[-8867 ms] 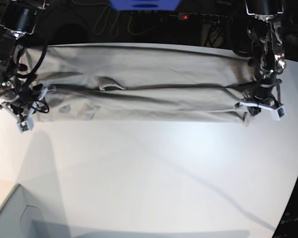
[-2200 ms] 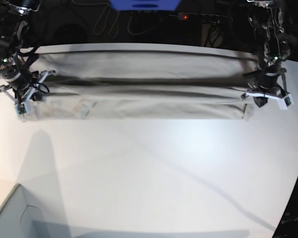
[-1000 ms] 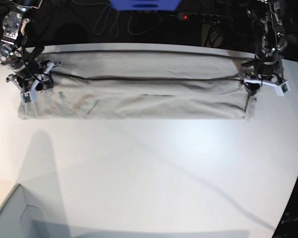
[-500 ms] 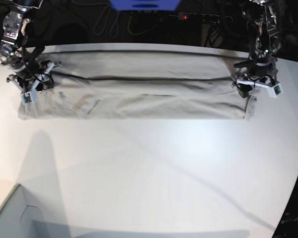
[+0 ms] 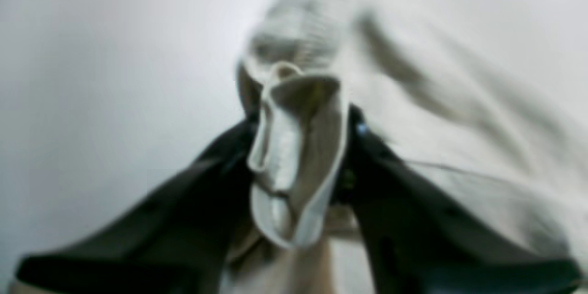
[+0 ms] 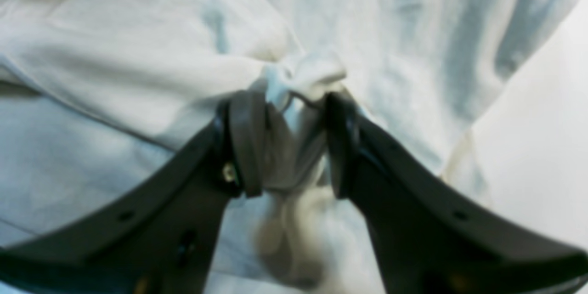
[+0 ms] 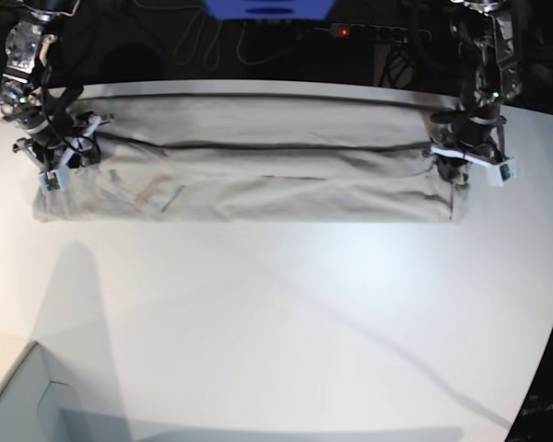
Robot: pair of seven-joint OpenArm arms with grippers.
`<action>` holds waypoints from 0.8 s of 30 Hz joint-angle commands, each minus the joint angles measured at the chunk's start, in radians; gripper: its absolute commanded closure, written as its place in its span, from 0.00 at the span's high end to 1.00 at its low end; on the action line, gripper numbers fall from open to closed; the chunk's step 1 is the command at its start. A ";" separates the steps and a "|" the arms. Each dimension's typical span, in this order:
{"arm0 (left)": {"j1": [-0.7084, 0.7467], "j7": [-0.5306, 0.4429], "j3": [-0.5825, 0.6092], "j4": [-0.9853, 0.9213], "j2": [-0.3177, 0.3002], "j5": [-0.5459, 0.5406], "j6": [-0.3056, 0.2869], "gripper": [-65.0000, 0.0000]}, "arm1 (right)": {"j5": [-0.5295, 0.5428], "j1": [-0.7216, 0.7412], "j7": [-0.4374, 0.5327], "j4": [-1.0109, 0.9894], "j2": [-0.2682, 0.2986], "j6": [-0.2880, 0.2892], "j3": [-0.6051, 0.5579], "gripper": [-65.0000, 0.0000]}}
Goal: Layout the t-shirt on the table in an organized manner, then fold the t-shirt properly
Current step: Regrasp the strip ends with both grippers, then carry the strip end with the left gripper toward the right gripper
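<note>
table [image 7: 286, 331]: white top filling most of the base view, curved far edge, bare across the whole near half.
t-shirt [image 7: 258, 157]: lying on the far part of the table as a long narrow band, doubled lengthwise, with a dark fold line running along it.
long axis: running side to side across the base view, roughly parallel to the far table edge – the ends are sitting under the two arms.
pointing: cannot tell which end is neck and which is hem; no label showing in any view.
step: judging it as the fold stage – layout looks finished, and both arms are gripping the band's ends, most likely for another lengthwise or end-to-end fold.
left gripper [image 7: 468, 162]: sitting at the band's end on the base view's right; the left wrist view, blurred, is showing a bunched hem [image 5: 294, 156] pinched between the dark jaws – gripping the t-shirt.
right gripper [image 7: 53, 157]: sitting at the opposite end; the right wrist view is showing a knot of cloth [image 6: 294, 147] clamped between the pads – also gripping the t-shirt.
next move: probably calling for the left gripper's end to be carried in toward the middle while the right gripper's end stays put – with a crooked path likely skewing the band and dragging the layers apart.
risk: the left pinch is looking small, so the cloth might slip out.
box corner [image 7: 18, 405]: pale, sitting at the near edge, well apart from the t-shirt.
</note>
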 commanded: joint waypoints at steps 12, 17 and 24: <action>0.054 0.016 0.000 0.223 0.024 0.006 -0.020 0.01 | 0.010 0.005 0.014 0.015 0.011 0.007 -0.021 0.35; 0.086 0.024 0.010 0.387 0.052 0.009 -0.016 0.01 | 0.010 0.005 0.014 0.015 0.011 0.007 -0.021 0.35; 0.103 0.016 0.303 0.499 0.073 0.324 -0.016 0.01 | 0.010 0.005 0.014 0.015 0.009 0.007 -0.021 0.35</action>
